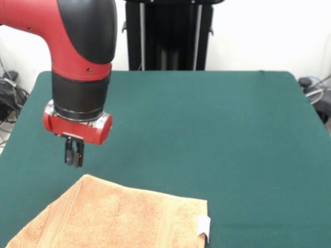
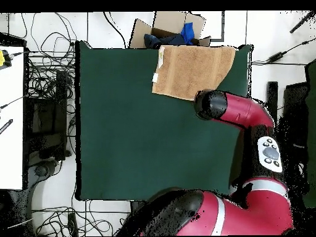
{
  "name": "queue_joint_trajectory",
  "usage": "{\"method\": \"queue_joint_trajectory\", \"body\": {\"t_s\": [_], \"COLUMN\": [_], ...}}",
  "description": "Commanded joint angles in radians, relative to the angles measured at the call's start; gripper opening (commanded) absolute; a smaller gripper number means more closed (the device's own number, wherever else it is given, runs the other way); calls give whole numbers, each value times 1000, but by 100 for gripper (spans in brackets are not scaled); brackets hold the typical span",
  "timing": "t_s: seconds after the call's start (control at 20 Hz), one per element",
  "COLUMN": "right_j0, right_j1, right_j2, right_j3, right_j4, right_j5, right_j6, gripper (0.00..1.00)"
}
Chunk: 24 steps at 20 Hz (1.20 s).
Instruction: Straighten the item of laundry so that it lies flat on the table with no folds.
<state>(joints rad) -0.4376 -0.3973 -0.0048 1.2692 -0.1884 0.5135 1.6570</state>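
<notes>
Only the front view shows the gripper (image 1: 74, 153), fingers pressed together above the table (image 1: 217, 129) just beyond the towel (image 1: 119, 217), whose near edge is cut off; overhead, the arm (image 2: 231, 110) hides it.

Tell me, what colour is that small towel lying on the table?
Peach-orange, with woven bands near its edge; the towel shows best in the front view.

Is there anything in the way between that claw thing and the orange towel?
Nothing visible. The tool hangs above bare green table, just beyond the towel's far corner in the front view. Only open air and bare cloth lie between them; it isn't touching the towel.
</notes>
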Motion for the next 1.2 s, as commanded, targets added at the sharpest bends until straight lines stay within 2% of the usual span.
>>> {"method": "queue_joint_trajectory", "body": {"t_s": [0.05, 0.25, 0.3, 0.4, 0.6, 1.2], "right_j0": [24, 18, 18, 16, 15, 21], "right_j1": [63, 72, 73, 73, 80, 110], "right_j2": [77, 86, 86, 87, 95, 90], "right_j3": [-79, -93, -96, -93, -122, -145], "right_j4": [-9, -4, -4, 6, -11, -13], "right_j5": [69, 74, 88, 91, 116, 84], "right_j6": [18, 17, 10, 23, -26, -4], "gripper": [0, 0, 100, 100, 100, 100]}}
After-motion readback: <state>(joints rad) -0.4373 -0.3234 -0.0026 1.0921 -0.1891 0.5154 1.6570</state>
